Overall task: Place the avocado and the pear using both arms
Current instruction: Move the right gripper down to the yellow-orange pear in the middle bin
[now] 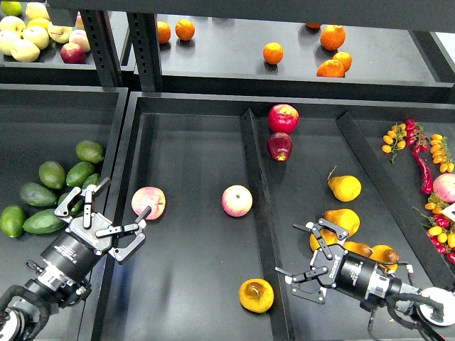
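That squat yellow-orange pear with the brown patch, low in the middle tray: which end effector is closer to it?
Right. The right end effector sits just right of the pear, across the divider. The left end effector is farther off, up and to the left.

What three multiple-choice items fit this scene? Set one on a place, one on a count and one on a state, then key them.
1. The brown-patched pear lies:
A. at the front of the middle tray
B. on the top shelf
C. in the left tray

2. Pink-yellow apples in the middle tray:
A. one
B. two
C. four

3. The left gripper is:
A. shut on a fruit
B. open and empty
C. out of view

Key:
1. A, as it sits alone near the tray's front edge.
2. B, as two lie side by side across the tray's middle.
3. B, as the jaws stand spread with nothing between them.
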Controlling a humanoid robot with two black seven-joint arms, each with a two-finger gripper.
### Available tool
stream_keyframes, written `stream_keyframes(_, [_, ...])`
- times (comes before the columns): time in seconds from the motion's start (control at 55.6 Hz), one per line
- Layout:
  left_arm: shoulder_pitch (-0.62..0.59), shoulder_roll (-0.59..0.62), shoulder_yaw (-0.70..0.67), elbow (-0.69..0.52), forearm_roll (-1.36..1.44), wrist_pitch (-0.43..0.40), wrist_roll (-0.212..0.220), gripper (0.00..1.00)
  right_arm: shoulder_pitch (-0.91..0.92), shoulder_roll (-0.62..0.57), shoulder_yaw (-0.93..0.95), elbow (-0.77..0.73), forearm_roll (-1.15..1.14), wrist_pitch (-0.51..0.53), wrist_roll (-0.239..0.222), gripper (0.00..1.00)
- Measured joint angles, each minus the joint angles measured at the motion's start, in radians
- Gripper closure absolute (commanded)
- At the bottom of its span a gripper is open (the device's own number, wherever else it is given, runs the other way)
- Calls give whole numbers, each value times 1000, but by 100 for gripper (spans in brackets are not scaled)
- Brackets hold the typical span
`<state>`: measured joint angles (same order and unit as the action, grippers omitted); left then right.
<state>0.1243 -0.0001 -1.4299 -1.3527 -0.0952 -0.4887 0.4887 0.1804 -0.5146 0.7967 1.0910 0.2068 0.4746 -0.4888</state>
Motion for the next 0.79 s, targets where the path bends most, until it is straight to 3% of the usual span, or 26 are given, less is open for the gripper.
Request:
stream_keyframes(0.216, [0, 0, 10, -1, 0, 0, 0, 1, 6, 33, -51, -64, -129, 7, 0, 0])
stream_keyframes(0.791, [9, 0, 12, -2, 5, 0, 0, 1, 53, 236, -82, -256, -156, -4, 0, 1])
